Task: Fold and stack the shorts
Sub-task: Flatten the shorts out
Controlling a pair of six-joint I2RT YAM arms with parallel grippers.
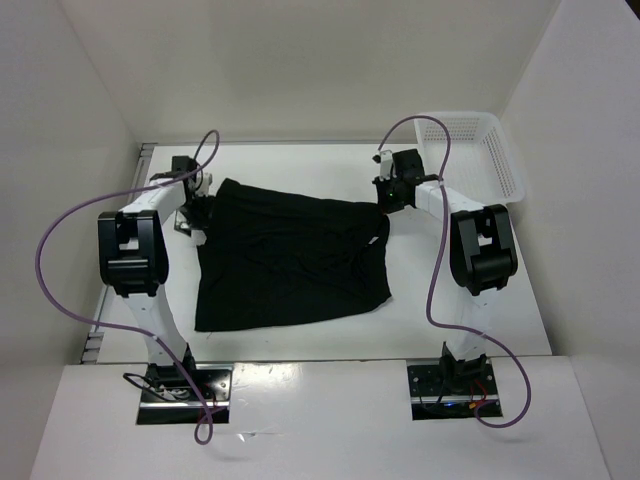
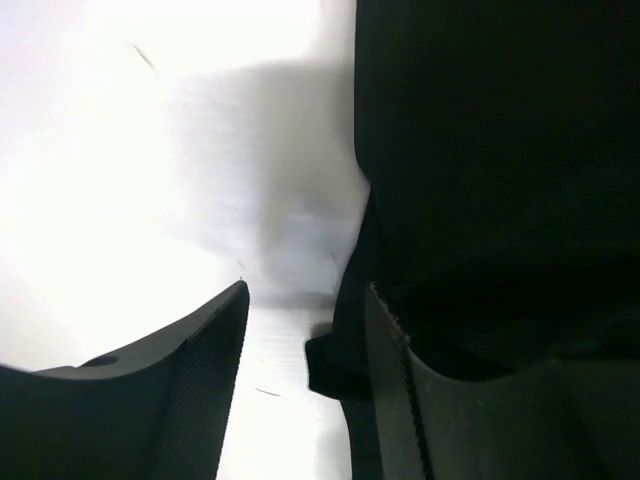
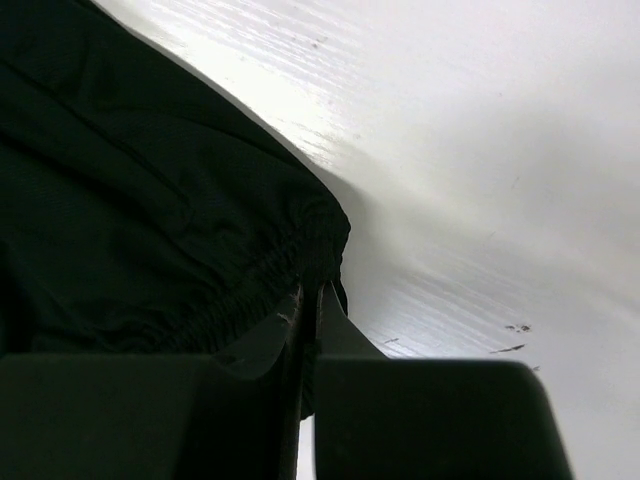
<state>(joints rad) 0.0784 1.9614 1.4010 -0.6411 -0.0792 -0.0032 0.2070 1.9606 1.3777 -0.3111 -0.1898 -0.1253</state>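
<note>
The black shorts (image 1: 290,260) lie spread flat on the white table (image 1: 300,165). My left gripper (image 1: 198,212) is at their far-left corner. In the left wrist view it (image 2: 306,290) is open and low over the table, with the shorts' edge (image 2: 500,150) lying against its right finger (image 2: 395,380) and a small fabric corner in the gap. My right gripper (image 1: 383,196) is at the far-right corner. In the right wrist view it (image 3: 310,292) is shut on the gathered waistband of the shorts (image 3: 130,200).
A white plastic mesh basket (image 1: 480,150) stands at the far right corner, just beyond the right arm. White walls enclose the table on three sides. Bare table (image 3: 480,150) lies to the right of the shorts' corner.
</note>
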